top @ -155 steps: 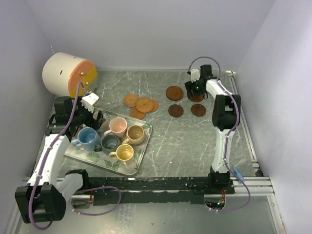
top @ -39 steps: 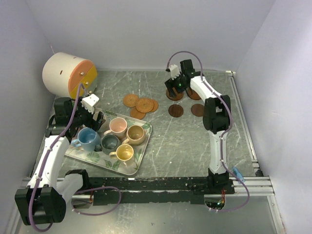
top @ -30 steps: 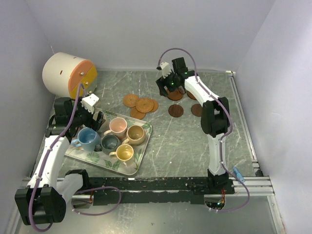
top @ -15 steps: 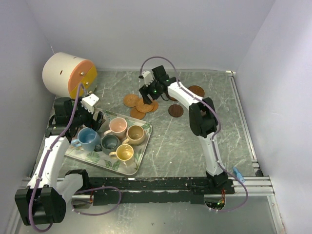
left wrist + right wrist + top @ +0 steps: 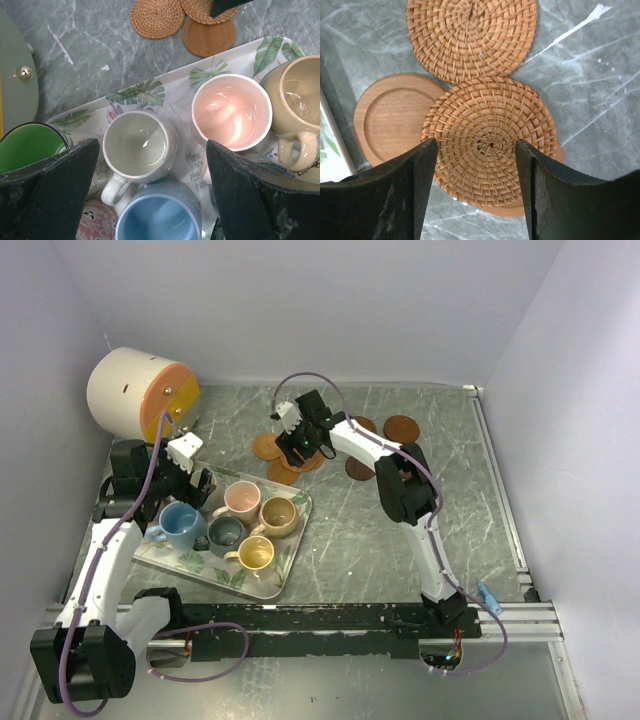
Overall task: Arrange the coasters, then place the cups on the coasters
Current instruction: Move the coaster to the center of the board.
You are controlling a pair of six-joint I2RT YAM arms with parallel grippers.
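walls (image 5: 330, 310): plain pale lilac | tabletop (image 5: 340, 540): grey-green marbled | lighting: seemingly even

Woven orange-tan coaster (image 5: 490, 145); smooth brown coaster (image 5: 390, 119) at its nine o'clock; green-leaf-print white tray (image 5: 145, 94); pink cup (image 5: 232, 112); blue cup (image 5: 157, 215).

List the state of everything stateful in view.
Small handled ceramic cups: upright, empty, on the rectangular leaf-print tray.
Round woven rattan coaster: flat, overlapping smooth wooden coasters.
Left arm's fingers: open, above the cups.
Right arm's fingers: open, over the woven rattan coaster.
Big white-and-orange cylinder: on its side.
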